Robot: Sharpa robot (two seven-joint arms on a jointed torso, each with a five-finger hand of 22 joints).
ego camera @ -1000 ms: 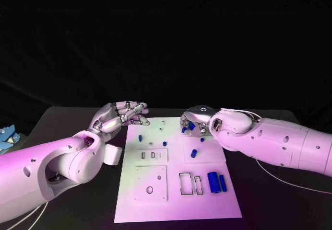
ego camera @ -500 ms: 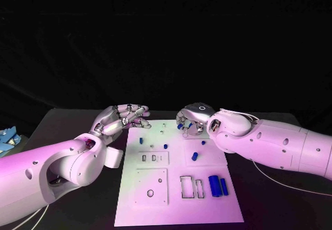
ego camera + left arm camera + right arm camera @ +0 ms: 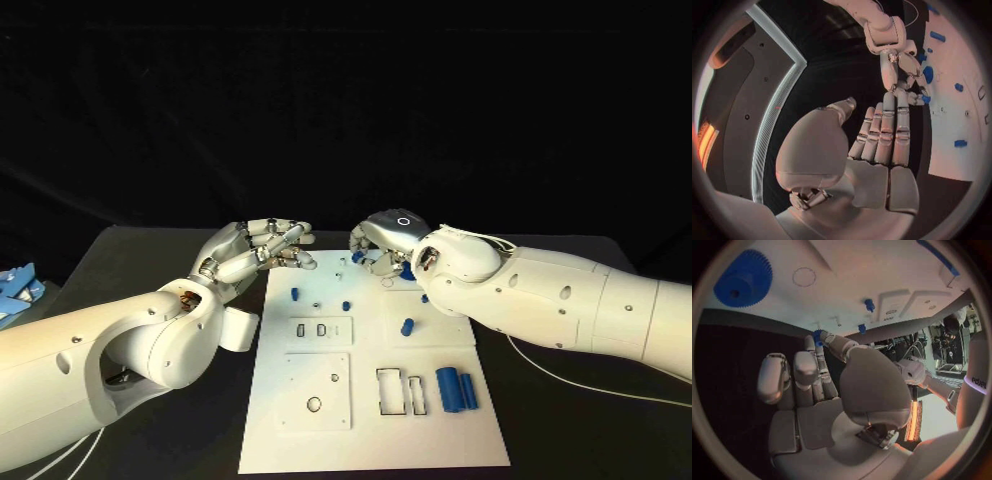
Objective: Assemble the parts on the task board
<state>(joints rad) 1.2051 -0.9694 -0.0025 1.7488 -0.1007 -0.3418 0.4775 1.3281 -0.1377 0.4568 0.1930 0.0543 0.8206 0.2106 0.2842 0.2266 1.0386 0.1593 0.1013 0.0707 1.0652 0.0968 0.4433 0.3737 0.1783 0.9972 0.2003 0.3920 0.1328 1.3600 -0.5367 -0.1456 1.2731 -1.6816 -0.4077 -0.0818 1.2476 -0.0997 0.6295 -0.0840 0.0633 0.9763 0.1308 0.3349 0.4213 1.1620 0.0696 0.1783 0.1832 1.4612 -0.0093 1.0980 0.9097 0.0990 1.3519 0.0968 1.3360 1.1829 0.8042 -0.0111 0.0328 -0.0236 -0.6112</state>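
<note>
Right hand [image 3: 384, 243] is hovering over the far edge of the task board [image 3: 368, 420], pinching a small blue part [image 3: 819, 336] at its fingertips; a blue gear [image 3: 742, 279] is lying on the board to the right of them. Left hand [image 3: 260, 246] is sitting beside the board's far corner, fingers loosely curled, holding nothing. Risk: the pinch looks shallow, so the part could slip or tilt during insertion. Count: two blue cylinders [image 3: 454, 386] near the right forearm, roughly four small blue parts mid-board.

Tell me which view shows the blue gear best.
The right wrist view: the blue gear lies in full, teeth and centre hole clear, on the task board. In the left wrist view it is small beside the right robot hand; the head view hides it.
</note>
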